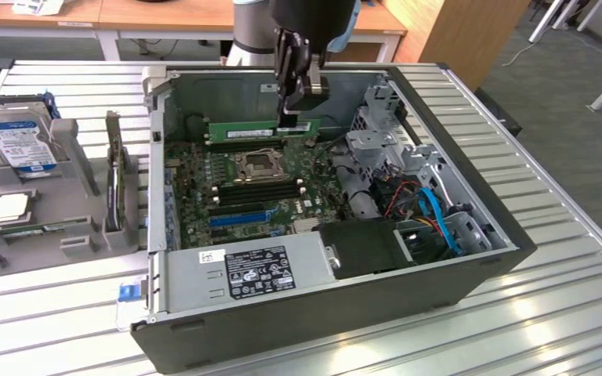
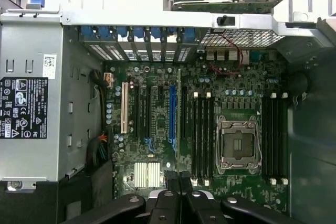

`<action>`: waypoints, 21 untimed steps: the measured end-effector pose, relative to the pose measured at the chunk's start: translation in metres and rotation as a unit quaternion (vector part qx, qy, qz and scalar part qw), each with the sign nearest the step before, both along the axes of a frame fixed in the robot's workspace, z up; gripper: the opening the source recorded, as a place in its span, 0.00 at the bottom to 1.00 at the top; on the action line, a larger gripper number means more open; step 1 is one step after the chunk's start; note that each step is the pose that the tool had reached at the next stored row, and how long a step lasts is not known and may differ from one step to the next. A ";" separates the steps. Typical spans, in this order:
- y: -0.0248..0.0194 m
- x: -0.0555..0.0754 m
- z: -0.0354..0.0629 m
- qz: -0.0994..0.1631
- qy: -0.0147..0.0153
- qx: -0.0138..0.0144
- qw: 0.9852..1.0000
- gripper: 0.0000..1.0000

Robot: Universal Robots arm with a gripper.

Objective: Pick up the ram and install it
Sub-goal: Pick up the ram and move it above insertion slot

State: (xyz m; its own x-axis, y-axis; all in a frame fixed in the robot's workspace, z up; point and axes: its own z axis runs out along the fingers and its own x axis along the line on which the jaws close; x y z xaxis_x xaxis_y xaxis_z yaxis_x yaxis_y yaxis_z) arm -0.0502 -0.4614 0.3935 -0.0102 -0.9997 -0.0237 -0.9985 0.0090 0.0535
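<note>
The ram (image 1: 262, 131) is a long green stick with a white sticker. It hangs level inside the open computer case (image 1: 469, 270), high above the motherboard, on the near side of the CPU socket (image 1: 259, 166). My gripper (image 1: 297, 119) comes down from above and is shut on the ram's end towards the exterior view's right. The wrist view shows the ram (image 2: 179, 114) edge-on as a thin line running out from the fingertips (image 2: 169, 182). Beneath it is the motherboard (image 2: 152, 124), between the long card slots and the black memory slots (image 2: 202, 129) beside the CPU socket (image 2: 239, 145).
The grey power supply (image 1: 254, 270) fills the case's near corner, and drive cages with blue cables (image 1: 442, 223) fill the side at the exterior view's right. Outside, a grey holder (image 1: 40, 235) carries a hard drive (image 1: 16, 141) and an upright dark expansion card (image 1: 116, 176).
</note>
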 end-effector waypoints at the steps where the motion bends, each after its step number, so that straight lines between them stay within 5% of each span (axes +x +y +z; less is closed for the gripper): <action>1: 0.0000 0.000 -0.0014 0.000 0.000 0.000 1.000 0.12; 21: 0.0000 0.000 -0.0257 0.000 0.000 0.000 1.000 0.12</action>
State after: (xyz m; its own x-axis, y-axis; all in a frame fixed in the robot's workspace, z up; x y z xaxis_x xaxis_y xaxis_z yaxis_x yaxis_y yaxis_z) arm -0.0502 -0.4614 0.3679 -0.0102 -0.9997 -0.0239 -0.9985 0.0089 0.0534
